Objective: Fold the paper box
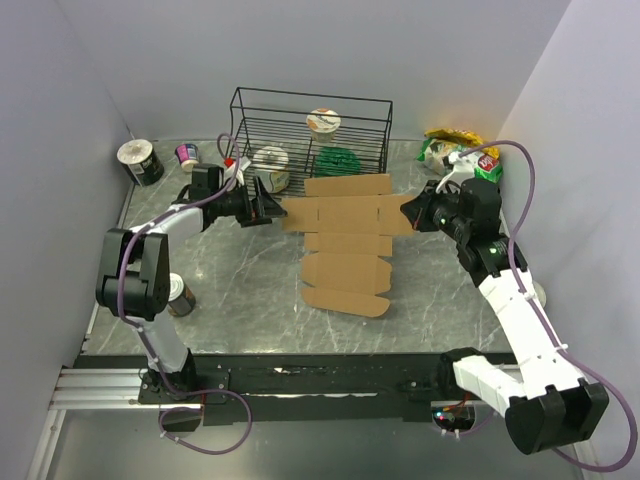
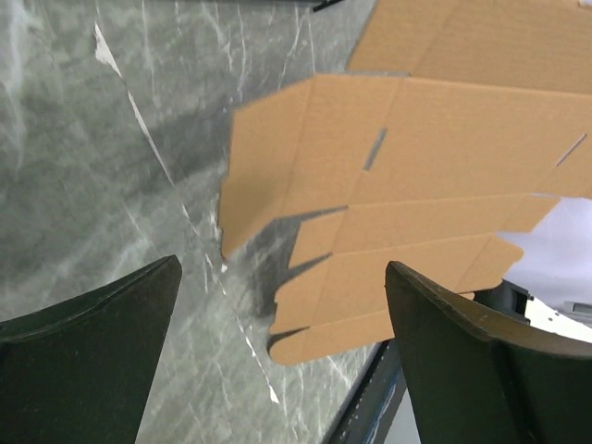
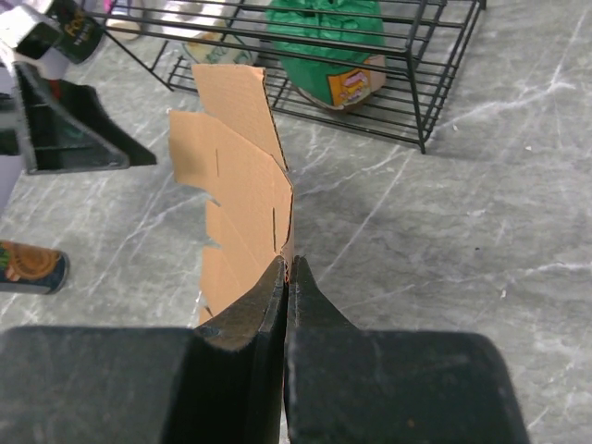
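Item: flat brown die-cut cardboard paper box [image 1: 345,245], unfolded above the grey marbled table [image 1: 230,290], near flaps hanging down.
Right tool [image 3: 287,268]: shut tight on the sheet's right edge, apparently lifting it.
Left tool [image 2: 282,268]: wide open, empty, at the left flap. It should seat squarely on the flap before creasing.
Beyond: black wire basket [image 1: 310,92].

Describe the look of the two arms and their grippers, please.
The left arm and right arm have white links and black joints; a purple cable runs along each. The left gripper and right gripper are black, with broad wedge-shaped fingers.
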You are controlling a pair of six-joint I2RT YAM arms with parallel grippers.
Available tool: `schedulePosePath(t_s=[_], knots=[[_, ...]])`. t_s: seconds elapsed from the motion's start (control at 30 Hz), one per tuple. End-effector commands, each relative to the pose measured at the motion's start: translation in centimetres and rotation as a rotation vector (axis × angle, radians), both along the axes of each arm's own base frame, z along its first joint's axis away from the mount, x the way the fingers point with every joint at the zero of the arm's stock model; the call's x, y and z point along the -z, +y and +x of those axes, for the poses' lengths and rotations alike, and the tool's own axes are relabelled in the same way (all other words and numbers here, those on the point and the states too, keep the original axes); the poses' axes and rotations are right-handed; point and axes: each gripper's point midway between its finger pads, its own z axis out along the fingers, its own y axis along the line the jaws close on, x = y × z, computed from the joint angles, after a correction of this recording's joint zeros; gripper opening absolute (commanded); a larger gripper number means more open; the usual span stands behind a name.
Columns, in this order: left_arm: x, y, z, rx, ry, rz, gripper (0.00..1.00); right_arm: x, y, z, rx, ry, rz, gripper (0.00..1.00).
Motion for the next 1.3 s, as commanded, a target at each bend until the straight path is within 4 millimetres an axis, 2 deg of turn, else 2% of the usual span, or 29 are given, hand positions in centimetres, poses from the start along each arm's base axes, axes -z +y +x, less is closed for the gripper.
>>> schedulePosePath(t_s=[0.0,0.13,0.27,0.33,0.37,0.43,0.53,0.73,0.77,0.83,0.87,1.03,1.13,1.2,1.23,1.27], knots=[[-0.5,-0.5,0.9,0.019,-0.05,-0.052,0.99,-2.6,0.3,-0.6,-0.025,-0.075,0.047,0.0],[1.1,-1.1,1.4,0.04,-0.049,-0.038,0.94,-2.9,0.6,-1.1,-0.046,-0.082,0.062,0.0],[1.1,-2.3,1.0,0.087,-0.066,-0.066,0.87,-2.6,0.9,-1.3,-0.062,-0.078,0.072,0.0],[0.5,-2.9,0.8,0.112,-0.1,-0.088,0.86,-2.2,1.1,-1.4,-0.078,-0.069,0.077,0.0],[0.4,-2.9,0.5,0.121,-0.104,-0.098,0.81,-2.2,1.3,-1.5,-0.084,-0.068,0.082,0.0],[-0.5,-3.1,0.5,0.132,-0.137,-0.124,0.78,-1.9,1.4,-1.6,-0.094,-0.064,0.09,0.0],[-0.7,-3.4,0.0,0.152,-0.138,-0.152,0.7,-1.4,1.5,-1.6,-0.1,-0.057,0.097,0.0],[-0.5,-4.4,-0.9,0.189,-0.121,-0.193,0.5,-0.8,1.6,-1.7,-0.105,-0.047,0.099,0.0],[-0.6,-4.6,-0.9,0.195,-0.126,-0.192,0.42,-0.8,1.5,-1.7,-0.099,-0.049,0.092,0.0],[-0.6,-4.7,-1.0,0.198,-0.135,-0.174,0.36,-0.7,1.3,-1.6,-0.091,-0.053,0.079,0.0],[-0.7,-4.7,-1.0,0.199,-0.145,-0.168,0.29,-0.4,1.1,-1.5,-0.084,-0.054,0.066,0.0],[-0.4,-4.9,-1.1,0.193,-0.182,-0.086,0.17,0.4,0.7,-1.5,-0.069,-0.055,0.043,0.0],[-0.2,-4.8,-0.9,0.181,-0.221,0.01,0.05,1.3,0.3,-1.4,-0.047,-0.051,0.033,0.0],[-1.4,-4.7,-0.7,0.177,-0.277,0.058,0.01,2.0,0.1,-1.4,-0.034,-0.038,0.033,0.16],[-1.5,-4.5,-0.7,0.181,-0.324,0.1,0.01,2.6,-0.1,-1.3,-0.016,-0.023,0.031,0.28],[-1.5,-4.1,-0.6,0.158,-0.336,0.144,0.01,2.8,-0.2,-1.3,-0.006,-0.011,0.038,0.5]])
